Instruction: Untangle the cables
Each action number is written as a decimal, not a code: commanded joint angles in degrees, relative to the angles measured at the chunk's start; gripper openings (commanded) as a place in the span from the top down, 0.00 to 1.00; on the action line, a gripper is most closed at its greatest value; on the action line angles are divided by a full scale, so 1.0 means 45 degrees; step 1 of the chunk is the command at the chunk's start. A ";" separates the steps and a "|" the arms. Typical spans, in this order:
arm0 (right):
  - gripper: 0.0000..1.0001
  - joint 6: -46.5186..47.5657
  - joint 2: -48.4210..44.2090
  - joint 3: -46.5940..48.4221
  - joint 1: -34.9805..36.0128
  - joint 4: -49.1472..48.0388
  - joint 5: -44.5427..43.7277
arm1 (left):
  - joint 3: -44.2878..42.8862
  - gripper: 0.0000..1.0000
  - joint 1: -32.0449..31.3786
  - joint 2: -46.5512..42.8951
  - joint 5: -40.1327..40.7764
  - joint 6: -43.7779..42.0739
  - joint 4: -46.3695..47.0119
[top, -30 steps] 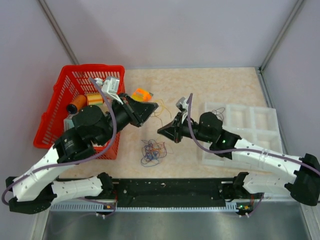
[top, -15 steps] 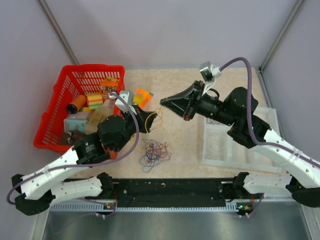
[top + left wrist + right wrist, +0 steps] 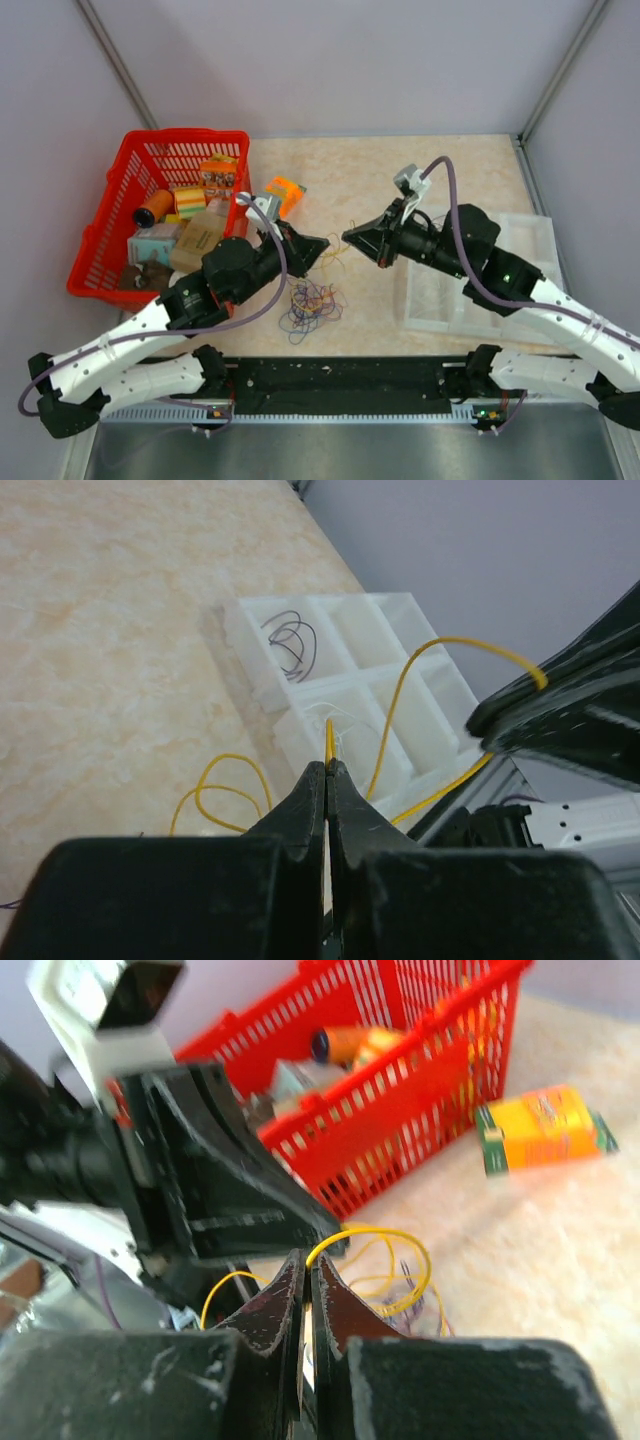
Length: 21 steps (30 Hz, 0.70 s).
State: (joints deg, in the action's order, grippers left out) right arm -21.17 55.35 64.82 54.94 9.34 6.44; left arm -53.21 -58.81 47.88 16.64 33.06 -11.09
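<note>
Both pincers clamped on one yellow cable.
The left gripper [image 3: 327, 768] is pressed shut on the yellow cable [image 3: 398, 705], which arcs across to the right gripper [image 3: 306, 1260] — also closed on it. Between and below them the other cables [image 3: 308, 304] lie heaped on the marble-patterned table [image 3: 450, 160]. A red basket [image 3: 105, 225] sits left and a white compartment tray [image 3: 330, 598] right — dark wire loops [image 3: 290, 645] in one cell.

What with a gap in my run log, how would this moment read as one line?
left tool: shut on thin yellow wire | right tool: shut on same wire | tangle of coloured wires: ungripped
</note>
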 commanded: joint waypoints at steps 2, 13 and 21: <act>0.96 0.0738 -0.1516 -0.1569 -0.0254 0.0599 -0.0027 | 0.0650 1.00 0.2086 0.0706 -0.6926 0.1943 0.2966; 0.89 0.0504 -0.2321 -0.2588 -0.2306 0.0756 0.3432 | 0.1317 1.00 0.3576 0.1939 -1.2896 0.3532 0.5726; 0.64 0.0701 -0.1734 -0.2392 -0.2345 0.0736 0.5951 | 0.1316 1.00 0.3576 0.1646 -1.3406 0.3240 0.5278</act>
State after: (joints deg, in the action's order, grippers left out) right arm -18.46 47.29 52.53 44.80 14.50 25.96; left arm -46.35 -42.83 56.90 -40.42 48.12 10.26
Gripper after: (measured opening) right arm 0.314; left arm 0.010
